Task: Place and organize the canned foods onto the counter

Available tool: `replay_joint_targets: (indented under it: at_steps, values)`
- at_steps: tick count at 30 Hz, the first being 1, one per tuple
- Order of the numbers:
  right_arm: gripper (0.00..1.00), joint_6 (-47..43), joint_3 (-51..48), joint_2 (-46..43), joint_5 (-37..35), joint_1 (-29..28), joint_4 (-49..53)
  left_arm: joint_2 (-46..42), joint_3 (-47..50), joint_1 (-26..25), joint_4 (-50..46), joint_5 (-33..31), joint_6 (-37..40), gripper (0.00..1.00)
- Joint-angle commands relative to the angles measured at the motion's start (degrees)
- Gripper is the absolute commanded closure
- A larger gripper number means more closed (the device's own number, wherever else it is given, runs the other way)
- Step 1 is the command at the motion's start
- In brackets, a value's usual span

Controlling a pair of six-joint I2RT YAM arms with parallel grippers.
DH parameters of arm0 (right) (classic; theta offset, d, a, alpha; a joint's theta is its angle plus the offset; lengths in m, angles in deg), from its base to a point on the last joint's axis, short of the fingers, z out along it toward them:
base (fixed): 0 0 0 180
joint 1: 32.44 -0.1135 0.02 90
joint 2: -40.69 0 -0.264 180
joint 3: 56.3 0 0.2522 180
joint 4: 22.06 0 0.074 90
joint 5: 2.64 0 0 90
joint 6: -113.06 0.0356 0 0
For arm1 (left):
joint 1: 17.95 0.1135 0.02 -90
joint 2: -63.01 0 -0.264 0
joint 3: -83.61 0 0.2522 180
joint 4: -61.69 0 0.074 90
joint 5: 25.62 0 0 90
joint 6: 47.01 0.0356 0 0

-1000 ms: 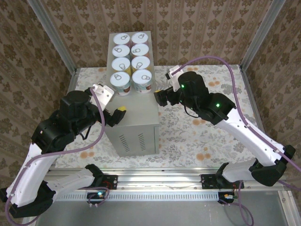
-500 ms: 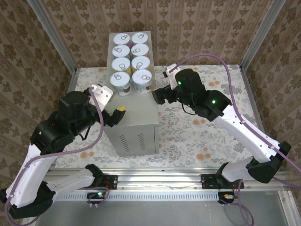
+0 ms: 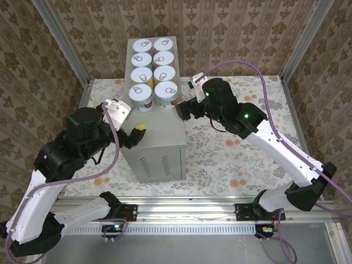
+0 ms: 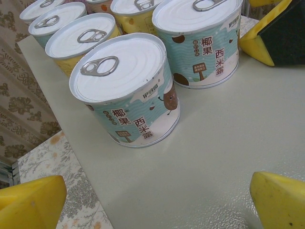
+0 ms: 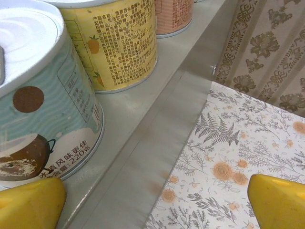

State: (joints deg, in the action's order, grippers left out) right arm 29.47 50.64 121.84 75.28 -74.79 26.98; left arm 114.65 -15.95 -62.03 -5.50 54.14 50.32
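Damask wallpaper (image 3: 220, 33) all round, floral floor (image 3: 231, 154) below. On the far half of the grey counter (image 3: 159, 129), eight canned foods (image 3: 153, 71), upright in two rows of four. From the left wrist: white pull-tab lids, teal cans (image 4: 126, 90) labelled 椰果 西米露. From the right wrist instead: can sides, a yellow can (image 5: 119, 43) in fine Chinese print, "220克" low on a teal label. Left gripper (image 4: 155, 200) spread wide, empty, astride the counter's left edge. Right gripper (image 5: 155, 205) likewise agape, empty, at the right edge.
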Motion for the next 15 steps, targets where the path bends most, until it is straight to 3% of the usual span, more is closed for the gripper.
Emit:
replay_joint_targets:
  at_steps: [1, 15]
  values:
    - [0.0, -0.1, 1.0, 2.2, 0.4, 0.5, 0.0, -0.5, -0.6, 0.5, 1.4, -0.1, -0.2, 0.0]
    - [0.0, -0.2, 1.7, 2.9, 1.2, 0.6, 0.1, -0.2, -0.8, 0.6, 1.4, 0.1, 0.0, 0.0]
